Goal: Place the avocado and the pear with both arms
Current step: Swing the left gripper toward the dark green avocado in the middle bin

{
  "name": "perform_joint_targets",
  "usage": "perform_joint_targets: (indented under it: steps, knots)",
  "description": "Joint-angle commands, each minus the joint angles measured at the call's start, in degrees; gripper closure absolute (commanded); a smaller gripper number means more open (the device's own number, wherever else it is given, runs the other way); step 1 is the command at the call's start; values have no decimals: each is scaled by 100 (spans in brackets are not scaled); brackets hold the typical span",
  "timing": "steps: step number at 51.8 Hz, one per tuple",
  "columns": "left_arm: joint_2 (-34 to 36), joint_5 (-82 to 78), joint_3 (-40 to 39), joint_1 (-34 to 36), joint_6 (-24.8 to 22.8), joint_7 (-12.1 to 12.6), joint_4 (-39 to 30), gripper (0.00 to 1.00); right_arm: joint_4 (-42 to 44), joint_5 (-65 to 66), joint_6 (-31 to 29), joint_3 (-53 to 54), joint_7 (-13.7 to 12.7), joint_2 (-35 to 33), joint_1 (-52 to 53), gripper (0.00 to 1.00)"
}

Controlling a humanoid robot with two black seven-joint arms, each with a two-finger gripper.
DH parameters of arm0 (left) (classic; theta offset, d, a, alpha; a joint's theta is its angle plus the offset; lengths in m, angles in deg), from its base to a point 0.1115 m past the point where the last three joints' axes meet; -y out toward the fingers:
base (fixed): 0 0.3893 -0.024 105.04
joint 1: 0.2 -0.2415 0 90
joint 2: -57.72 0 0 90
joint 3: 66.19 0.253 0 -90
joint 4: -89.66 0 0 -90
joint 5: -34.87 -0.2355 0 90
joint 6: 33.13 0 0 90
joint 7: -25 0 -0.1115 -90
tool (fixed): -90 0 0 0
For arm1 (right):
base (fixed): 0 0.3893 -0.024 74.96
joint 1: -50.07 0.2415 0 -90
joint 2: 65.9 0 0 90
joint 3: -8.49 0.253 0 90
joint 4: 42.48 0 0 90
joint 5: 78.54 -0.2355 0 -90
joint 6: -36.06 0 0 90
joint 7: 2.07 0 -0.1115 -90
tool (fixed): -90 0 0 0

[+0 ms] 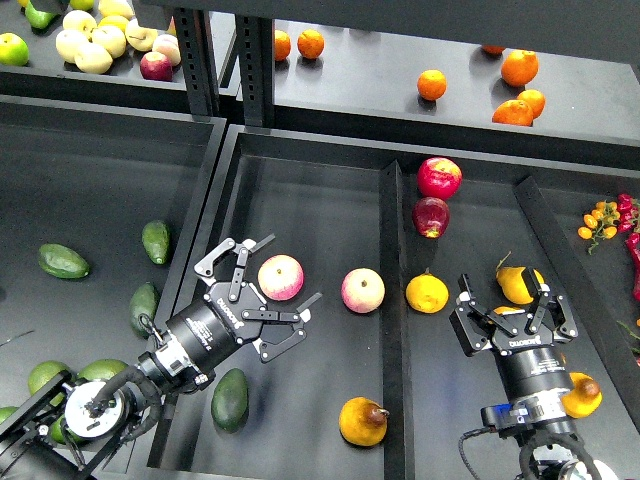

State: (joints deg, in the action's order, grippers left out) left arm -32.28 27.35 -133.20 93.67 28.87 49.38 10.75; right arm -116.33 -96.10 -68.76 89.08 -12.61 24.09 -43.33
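A dark green avocado (230, 399) lies at the front left of the middle tray (320, 200). A squat orange-yellow pear (361, 421) lies at the tray's front right, beside the divider. My left gripper (295, 268) is open and empty. It hovers by a pink-and-yellow apple (281, 277), up and to the right of the avocado. My right gripper (503, 287) is open over the right compartment, and a yellow pear (504, 311) shows partly beneath it. I cannot tell if it touches that pear.
A second apple (362, 290) lies mid-tray. More pears (427, 293) (518, 284) (581, 395) and two red apples (439, 178) lie in the right compartment. The left tray holds several avocados (155, 241) and lighter green fruits (50, 377). Oranges (519, 68) sit on the back shelf.
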Motion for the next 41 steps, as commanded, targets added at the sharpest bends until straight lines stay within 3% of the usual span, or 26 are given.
perform_joint_targets:
  steps: [1, 8, 16, 17, 19, 30, 41]
  knots:
    - [148, -566, 495, 437, 0, 128, -27, 1, 10, -1, 347, 18, 0, 0, 348, 0]
    - [676, -1005, 1120, 1018, 0, 361, -27, 1, 19, -10, 497, 9, 0, 0, 638, 0]
    - [1537, -1058, 1752, 1598, 0, 361, 17, 1, 28, -28, 1156, 9, 8, 0, 990, 0]
    - [1999, -1041, 2144, 1929, 0, 361, 51, 1, 28, -28, 1400, 9, 8, 0, 1138, 0]
    - [2275, -1023, 2428, 2160, 0, 361, 60, 1, 28, -28, 1507, 9, 8, 0, 1218, 0]
    - [3453, -909, 4177, 3574, 0, 361, -10, 1, 107, -1, 1744, -44, 8, 0, 1614, 0]
    - [3762, -927, 6198, 5227, 0, 361, -27, 1, 151, 7, 2088, 0, 8, 0, 1922, 0]
